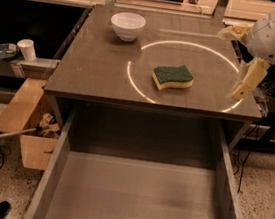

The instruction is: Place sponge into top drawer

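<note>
Lining up the grasp, I'm hovering my gripper [233, 63] right of the sponge [172, 77], jaws spread; reaching in next.

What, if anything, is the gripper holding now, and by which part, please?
Nothing: the gripper, open over the right of the table, is apart from the sponge.

Green-topped sponge [172, 77] lies flat on tabletop [97, 71] — top drawer [135, 199] open below — jaws spread at tabletop's edge.
</note>
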`<move>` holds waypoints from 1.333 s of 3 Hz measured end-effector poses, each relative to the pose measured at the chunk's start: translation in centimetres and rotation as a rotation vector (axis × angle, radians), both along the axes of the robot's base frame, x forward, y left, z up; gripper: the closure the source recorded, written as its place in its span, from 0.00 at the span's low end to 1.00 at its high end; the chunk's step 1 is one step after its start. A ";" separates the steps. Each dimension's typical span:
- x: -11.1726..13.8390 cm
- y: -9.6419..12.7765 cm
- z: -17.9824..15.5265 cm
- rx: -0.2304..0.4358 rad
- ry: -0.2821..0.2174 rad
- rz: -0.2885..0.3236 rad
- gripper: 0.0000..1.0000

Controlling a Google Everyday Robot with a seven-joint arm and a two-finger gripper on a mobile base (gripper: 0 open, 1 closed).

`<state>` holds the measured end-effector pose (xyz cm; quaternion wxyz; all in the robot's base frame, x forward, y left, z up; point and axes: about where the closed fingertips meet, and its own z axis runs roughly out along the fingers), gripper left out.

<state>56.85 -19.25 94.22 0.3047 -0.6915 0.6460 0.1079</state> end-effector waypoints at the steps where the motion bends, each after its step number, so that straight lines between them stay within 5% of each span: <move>1: 1.4 0.0 -0.3 -0.003 0.002 0.000 0.00; 2: 2.5 0.2 -0.4 -0.007 -0.003 0.003 0.00; 4: 5.0 0.9 -1.0 -0.047 -0.090 -0.005 0.00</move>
